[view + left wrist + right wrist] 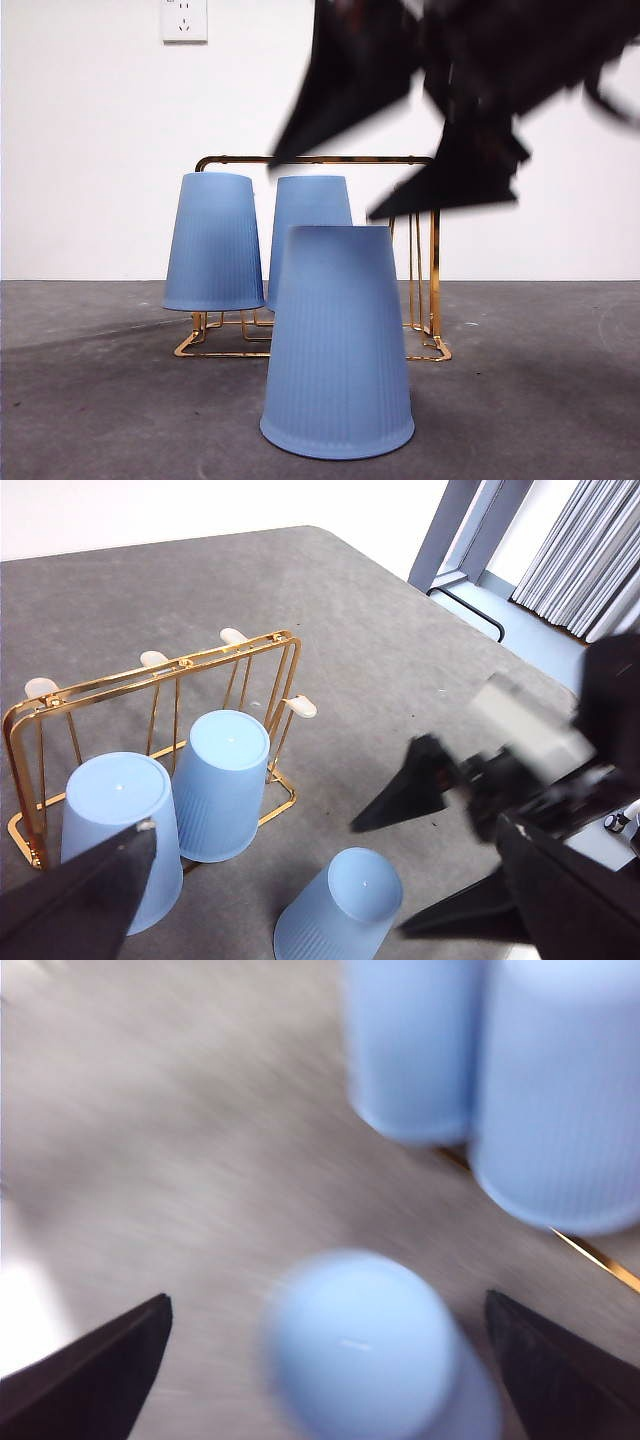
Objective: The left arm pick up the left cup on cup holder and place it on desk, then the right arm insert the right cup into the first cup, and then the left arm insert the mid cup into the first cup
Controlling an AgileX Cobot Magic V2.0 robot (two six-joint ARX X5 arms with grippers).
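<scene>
Your first cup point(337, 340) stands mouth-down on the desk point(540, 400), clear of the cup holder point(425, 260), so others can slip over it. Two cups point(213, 240) wait on the prongs. Your right pincer point(330, 1360) hangs wide and empty over the first cup; the left pincer point(330, 900) is wide and empty too.

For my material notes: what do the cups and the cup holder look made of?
The cups, like the one on the desk, look like matte light-blue plastic: faint vertical ribbing, no glare. The cup holder looks like gold-finished metal wire: thin, shiny rods with pale tips.
</scene>
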